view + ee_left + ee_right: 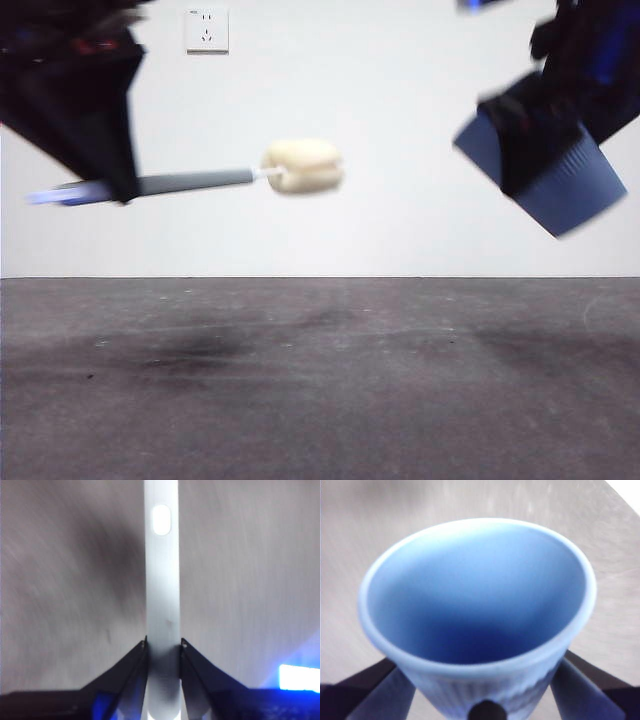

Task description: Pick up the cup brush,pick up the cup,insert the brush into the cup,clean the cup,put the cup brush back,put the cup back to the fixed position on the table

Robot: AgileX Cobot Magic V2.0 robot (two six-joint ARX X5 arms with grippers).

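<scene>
Brush and cup both held aloft above the surface (320, 380).
The left pincer (163, 645) clamped the cup brush (300, 166) level; the right pincer (485, 690) gripped the tilted cup (560, 180), well apart from the brush.

Bright, even light; motion blur smears all views

Right gripper (482, 700) clamps the cup (480, 615) from both sides, blue mouth gaping wide at the camera, ribbed wall showing, blurred table (365, 525) behind.
</scene>
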